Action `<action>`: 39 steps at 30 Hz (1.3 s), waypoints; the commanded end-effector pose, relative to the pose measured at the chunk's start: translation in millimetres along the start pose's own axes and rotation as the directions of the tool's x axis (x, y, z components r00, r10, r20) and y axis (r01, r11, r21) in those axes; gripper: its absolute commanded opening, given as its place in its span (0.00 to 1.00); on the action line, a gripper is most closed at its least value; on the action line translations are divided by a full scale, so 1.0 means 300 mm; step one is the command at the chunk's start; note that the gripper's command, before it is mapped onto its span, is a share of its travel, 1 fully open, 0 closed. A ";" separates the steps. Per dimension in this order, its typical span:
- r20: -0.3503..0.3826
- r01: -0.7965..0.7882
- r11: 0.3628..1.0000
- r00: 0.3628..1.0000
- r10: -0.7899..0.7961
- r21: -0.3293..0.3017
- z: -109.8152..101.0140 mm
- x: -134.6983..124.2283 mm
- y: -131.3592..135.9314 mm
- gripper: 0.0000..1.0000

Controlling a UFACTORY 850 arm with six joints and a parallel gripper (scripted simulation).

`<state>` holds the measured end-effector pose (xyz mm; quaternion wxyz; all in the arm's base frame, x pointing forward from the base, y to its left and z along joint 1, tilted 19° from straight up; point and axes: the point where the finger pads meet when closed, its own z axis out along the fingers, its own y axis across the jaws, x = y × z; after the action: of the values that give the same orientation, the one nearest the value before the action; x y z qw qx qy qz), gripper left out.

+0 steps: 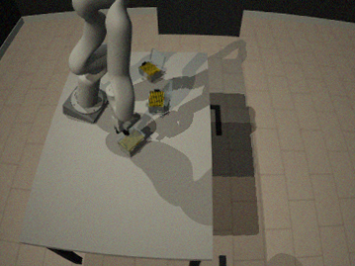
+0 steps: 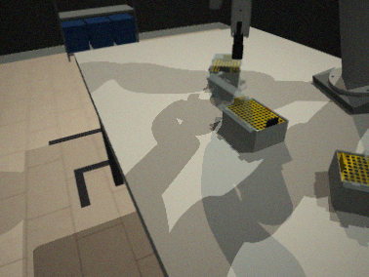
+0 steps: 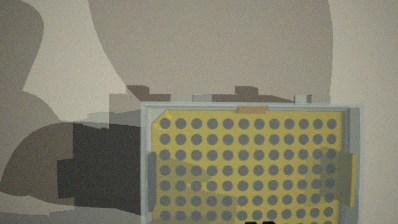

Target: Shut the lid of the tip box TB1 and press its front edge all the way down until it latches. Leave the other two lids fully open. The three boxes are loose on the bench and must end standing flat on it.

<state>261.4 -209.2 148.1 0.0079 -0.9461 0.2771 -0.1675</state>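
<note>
Gripper [image 2: 237, 53], fingers pinched together and holding nothing, hangs over the tip box TB1 [image 1: 131, 141]; an off-centre push on the lid risks tipping the loose box.

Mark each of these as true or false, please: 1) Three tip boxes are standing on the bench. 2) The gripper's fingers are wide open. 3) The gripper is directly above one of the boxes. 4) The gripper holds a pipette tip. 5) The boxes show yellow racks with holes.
1) True. Three tip boxes stand on the bench: one under the gripper, a middle one and a far one.
2) False. The gripper is shut.
3) True. It hangs just above the nearest box, as the wrist view also shows.
4) False. Nothing is between its fingers.
5) True. Yellow racks with rows of holes show in all three.
</note>
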 end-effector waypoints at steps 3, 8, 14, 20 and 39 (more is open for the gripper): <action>-0.003 0.000 1.000 1.000 0.000 -0.001 0.007 0.002 0.000 0.00; -0.003 0.000 1.000 1.000 0.000 -0.001 0.013 0.002 0.000 0.00; -0.003 0.000 1.000 1.000 0.000 -0.001 0.017 0.002 0.000 0.00; -0.003 0.000 1.000 1.000 0.000 -0.001 0.013 0.002 0.000 0.00; -0.003 0.000 1.000 1.000 0.000 -0.001 0.013 0.002 0.000 0.00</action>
<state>262.6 -209.5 144.3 0.0073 -0.9459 0.2771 -0.1684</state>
